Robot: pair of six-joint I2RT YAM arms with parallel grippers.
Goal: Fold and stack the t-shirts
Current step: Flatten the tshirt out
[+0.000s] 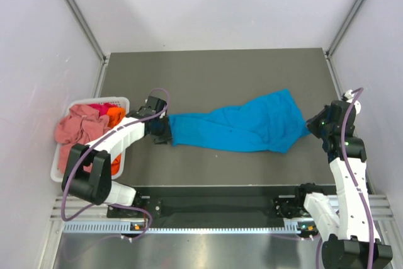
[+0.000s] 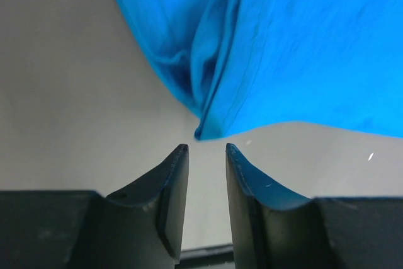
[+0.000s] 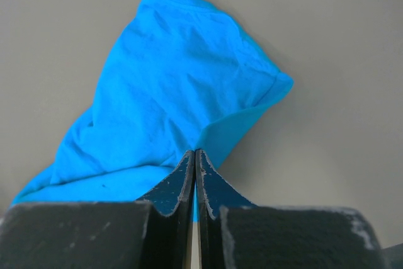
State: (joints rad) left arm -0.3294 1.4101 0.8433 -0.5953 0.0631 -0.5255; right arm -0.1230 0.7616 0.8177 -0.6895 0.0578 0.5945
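Observation:
A turquoise t-shirt [image 1: 245,127] lies stretched sideways across the middle of the dark table. My left gripper [image 1: 161,133] sits at its left end. In the left wrist view that gripper [image 2: 206,149] stands open with nothing between its fingers, and a corner of the turquoise t-shirt [image 2: 302,48] lies just past the tips. My right gripper [image 1: 312,125] is at the shirt's right end. The right wrist view shows it [image 3: 194,152] shut on an edge of the turquoise t-shirt [image 3: 170,92], a sliver of blue cloth between the jaws.
A white slatted basket [image 1: 104,99] stands at the table's left edge, holding a salmon-pink t-shirt [image 1: 79,127], a red one [image 1: 97,108] and an orange one [image 1: 115,116]. Bare table [image 1: 214,70] lies behind the turquoise shirt. Pale walls close in both sides.

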